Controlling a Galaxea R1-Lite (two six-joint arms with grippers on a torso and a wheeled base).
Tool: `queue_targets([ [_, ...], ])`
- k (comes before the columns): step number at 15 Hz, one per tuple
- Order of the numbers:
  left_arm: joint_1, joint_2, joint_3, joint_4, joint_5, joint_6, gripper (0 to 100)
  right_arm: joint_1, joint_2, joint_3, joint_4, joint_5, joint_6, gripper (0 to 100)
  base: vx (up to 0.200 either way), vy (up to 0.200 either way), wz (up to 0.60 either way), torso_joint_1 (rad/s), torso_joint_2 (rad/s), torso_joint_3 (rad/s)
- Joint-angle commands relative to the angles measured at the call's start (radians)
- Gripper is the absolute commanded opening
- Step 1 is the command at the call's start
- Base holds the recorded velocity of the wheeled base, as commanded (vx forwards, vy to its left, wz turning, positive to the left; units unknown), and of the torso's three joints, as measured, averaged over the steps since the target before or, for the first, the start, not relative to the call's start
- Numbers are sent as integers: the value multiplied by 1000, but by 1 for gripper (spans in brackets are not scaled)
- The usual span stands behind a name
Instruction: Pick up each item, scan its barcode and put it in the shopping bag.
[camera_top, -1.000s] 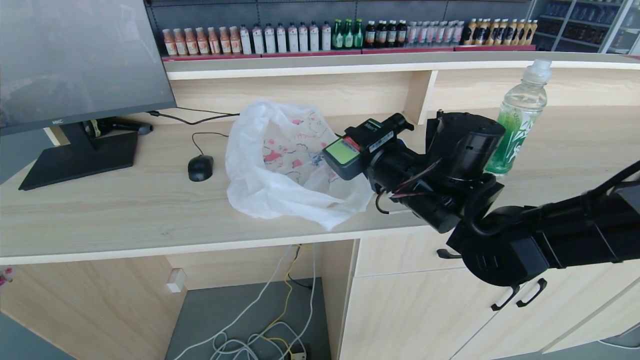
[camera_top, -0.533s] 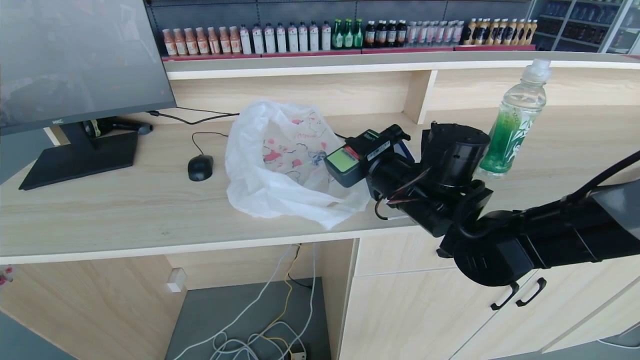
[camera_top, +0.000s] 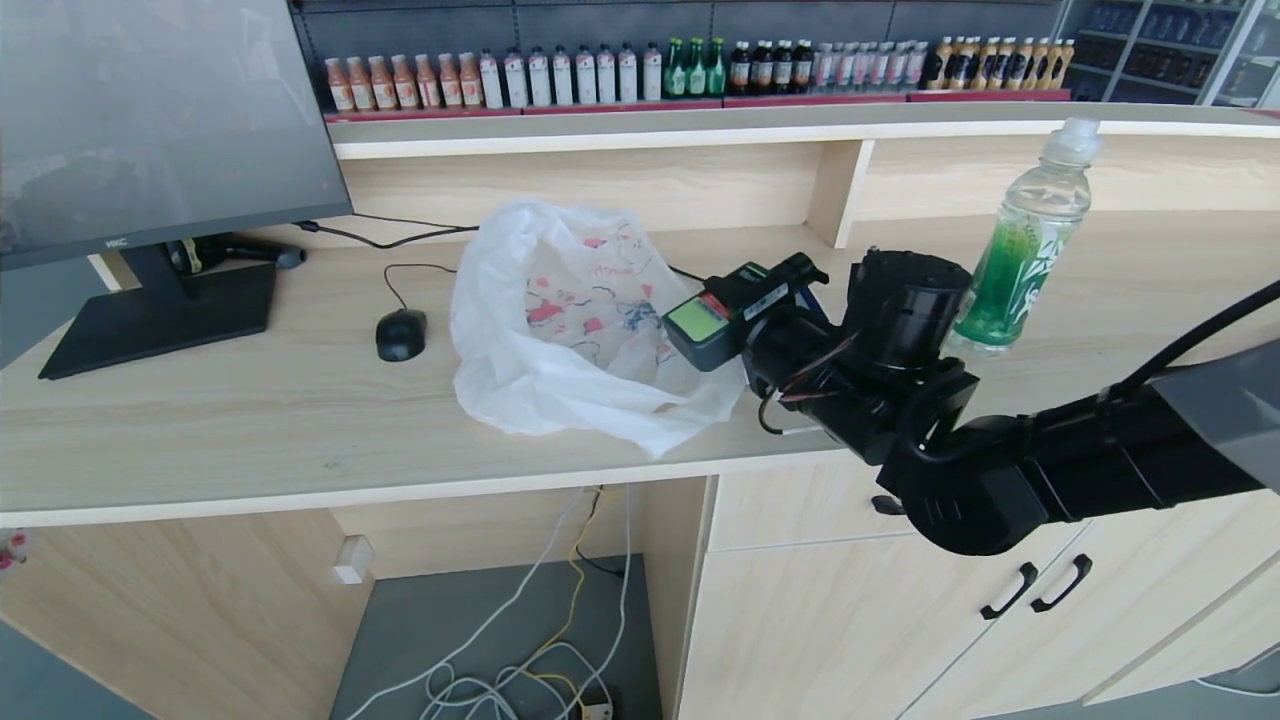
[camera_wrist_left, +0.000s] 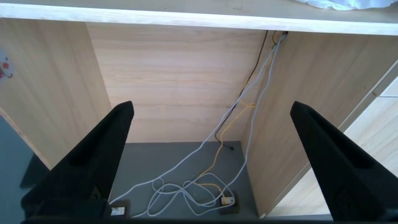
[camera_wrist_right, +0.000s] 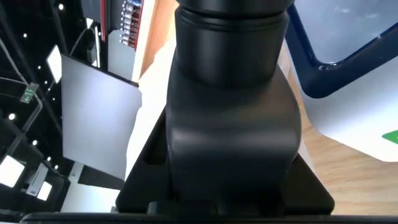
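Note:
My right gripper (camera_top: 790, 345) hangs low over the wooden counter (camera_top: 250, 400), just right of the white shopping bag (camera_top: 560, 330), and is shut on a black barcode scanner (camera_top: 735, 305) with a green label. In the right wrist view the scanner's black handle (camera_wrist_right: 230, 118) looms close, with a blue and white item (camera_wrist_right: 348, 74) beyond it. A sliver of that blue item (camera_top: 812, 303) peeks out behind the scanner. A green-labelled bottle (camera_top: 1020, 250) stands upright on the counter to the right. My left gripper (camera_wrist_left: 211, 112) is open and empty in front of the counter's edge.
A monitor (camera_top: 150, 120) and a black mouse (camera_top: 401, 335) with its cord sit on the counter's left part. A raised ledge (camera_top: 700, 130) runs behind the bag, with rows of bottles (camera_top: 700, 70) beyond. Loose cables (camera_wrist_left: 199, 186) lie under the counter.
My right arm has sunk toward the counter with the scanner, then shifted slightly right. The blue item behind it has come into sight. Bag and bottle have stayed put.

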Motion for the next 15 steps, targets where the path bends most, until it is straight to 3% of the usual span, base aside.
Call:
queue_targets([
  [1,-1,0,0,0,0,0,100,-15,3,-27,-1,2,2,0,0,0,0,0,0,0],
  [9,1,0,0,0,0,0,100,-173,76,-131,8,57,2,0,0,0,0,0,0,0],
  [15,-1,0,0,0,0,0,100,-203,110,-252,84,65,2,0,0,0,0,0,0,0],
])
